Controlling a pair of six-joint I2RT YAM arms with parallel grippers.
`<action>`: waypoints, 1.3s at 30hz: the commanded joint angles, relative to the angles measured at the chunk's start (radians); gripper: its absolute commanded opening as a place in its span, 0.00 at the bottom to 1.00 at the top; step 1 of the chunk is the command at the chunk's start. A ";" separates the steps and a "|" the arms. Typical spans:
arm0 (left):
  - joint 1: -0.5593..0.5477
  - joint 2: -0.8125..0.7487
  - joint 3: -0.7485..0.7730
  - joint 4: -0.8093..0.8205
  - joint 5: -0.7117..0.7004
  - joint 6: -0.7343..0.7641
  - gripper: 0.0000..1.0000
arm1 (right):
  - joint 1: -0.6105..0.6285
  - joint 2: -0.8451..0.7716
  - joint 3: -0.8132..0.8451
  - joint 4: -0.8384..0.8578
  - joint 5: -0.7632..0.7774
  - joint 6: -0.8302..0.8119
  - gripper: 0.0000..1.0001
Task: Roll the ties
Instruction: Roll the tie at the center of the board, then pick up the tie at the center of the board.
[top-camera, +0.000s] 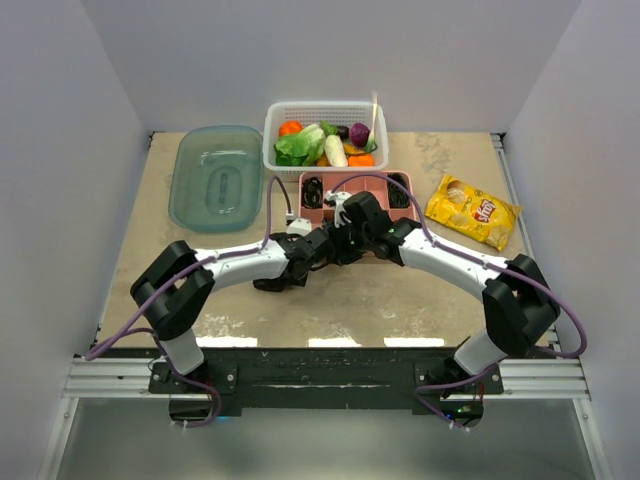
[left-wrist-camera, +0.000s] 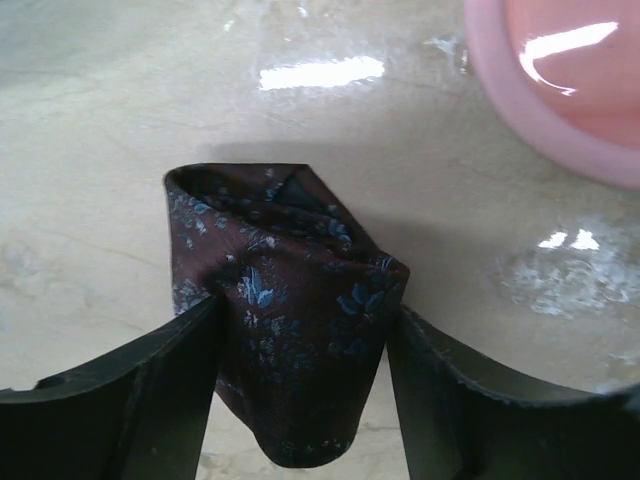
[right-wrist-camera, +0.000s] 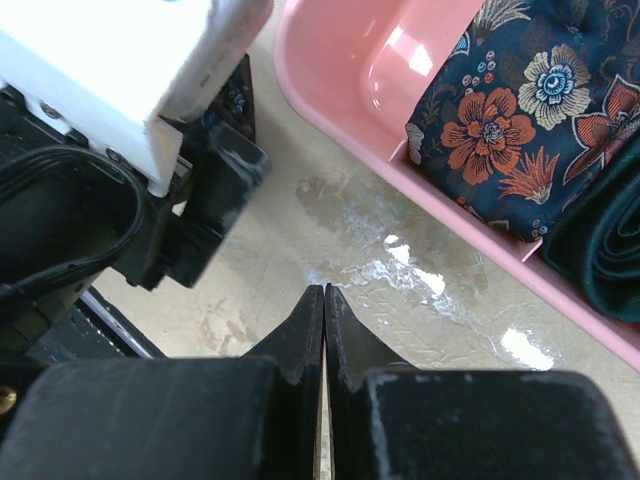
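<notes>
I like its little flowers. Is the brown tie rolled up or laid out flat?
Rolled up: the brown tie is a compact bundle with folded layers, squeezed between the left fingers.

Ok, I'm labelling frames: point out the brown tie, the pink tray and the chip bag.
brown tie (left-wrist-camera: 290, 300), left wrist view, middle of the fabric.
pink tray (right-wrist-camera: 345, 75), right wrist view, its near wall.
chip bag (top-camera: 472, 211), top external view, bag's centre.

From above, the left arm (top-camera: 250, 262) and right arm (top-camera: 440, 255) are hiding the brown tie (left-wrist-camera: 290, 320) and the pink tray's (top-camera: 360, 175) near rim. The right wrist view's edges are cropping the floral tie (right-wrist-camera: 520, 110) and dark green coil (right-wrist-camera: 600, 250).
</notes>
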 joint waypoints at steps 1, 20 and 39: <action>-0.009 -0.027 -0.017 0.128 0.148 -0.014 0.72 | 0.013 -0.042 -0.016 0.011 -0.018 0.010 0.00; 0.141 -0.303 -0.040 0.151 0.349 0.029 0.87 | 0.027 -0.063 -0.031 0.087 -0.119 0.045 0.12; 0.615 -0.560 -0.440 0.482 0.888 0.109 0.96 | 0.139 0.098 0.032 0.175 -0.032 0.295 0.94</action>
